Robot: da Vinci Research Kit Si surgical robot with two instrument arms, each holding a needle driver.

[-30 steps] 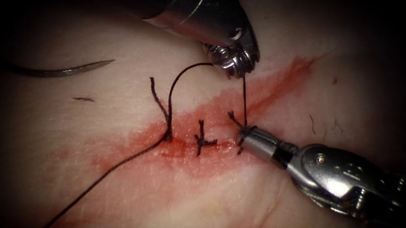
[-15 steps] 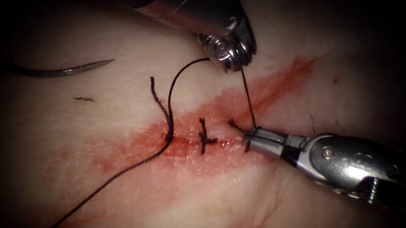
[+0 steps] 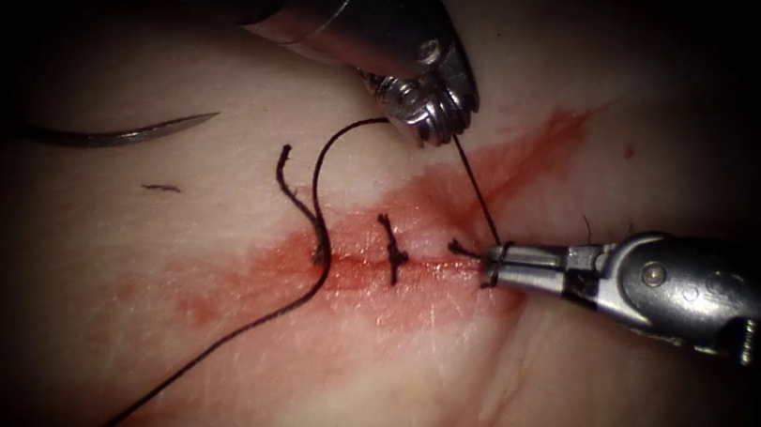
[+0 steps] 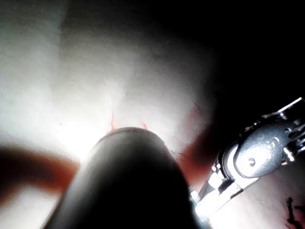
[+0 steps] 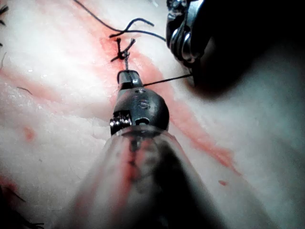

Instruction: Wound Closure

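The cut runs across the red-stained tissue, with a tied stitch over it. My left tool hangs above the cut, shut on the black thread, which runs taut down to my right tool. Coming in from the right, the right tool is shut on a short thread end, with a loop of thread wrapped around its jaws. In the right wrist view the right tool grips that end beside the left tool. The curved needle lies free on the tissue far left, in neither tool.
A long strand of thread runs from the lower left to the cut's left stitch site, then arcs up to the left tool. A short loose tail stands beside it. A small thread scrap lies near the needle. The right tool appears beyond the left shaft.
My right tool has drawn to the right along the cut, pulling the thread end and the loop with it. The strand to the left tool has slanted and tightened. The left tool barely moved.
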